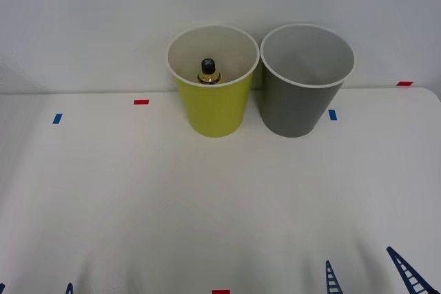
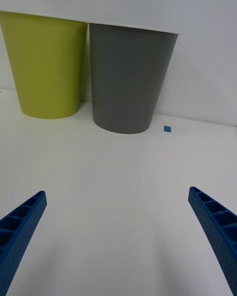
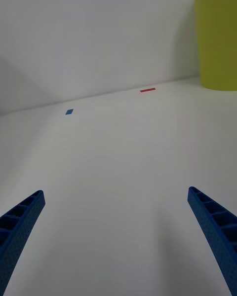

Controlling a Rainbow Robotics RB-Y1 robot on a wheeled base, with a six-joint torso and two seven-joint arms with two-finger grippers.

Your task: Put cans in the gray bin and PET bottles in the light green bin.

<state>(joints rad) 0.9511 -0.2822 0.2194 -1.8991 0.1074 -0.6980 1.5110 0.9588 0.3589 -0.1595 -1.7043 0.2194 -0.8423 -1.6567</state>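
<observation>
The light green bin (image 1: 212,105) is standing at the far side of the white table (image 1: 172,197), close to the wall. The gray bin (image 1: 301,98) is standing just beside the light green bin, on the side of the robot's right arm. The two bins are almost touching at their rims.

A PET bottle (image 1: 209,72) is sitting inside the light green bin. Its black cap and a bit of its yellow neck are peeking up above the near rim. How far inside the gray bin goes down cannot be seen from here, so what is lying in it cannot be told.

The right gripper (image 2: 118,237) is hanging low over the table, well apart from the light green bin and on the near side of it. Its two blue fingers (image 2: 217,227) are standing wide apart, and they are holding nothing. From its wrist camera, both bins are standing ahead of it, side by side.

The left gripper (image 3: 116,237) is also waiting near the table's near edge, far from the light green bin. Its blue fingers (image 3: 19,227) are spread wide too, with nothing between them.

Small tape marks are lying on the table around the light green bin: a red mark (image 1: 141,102) and a blue mark (image 1: 57,118) on the left arm's side, and a blue mark beside the gray bin (image 1: 333,114).
</observation>
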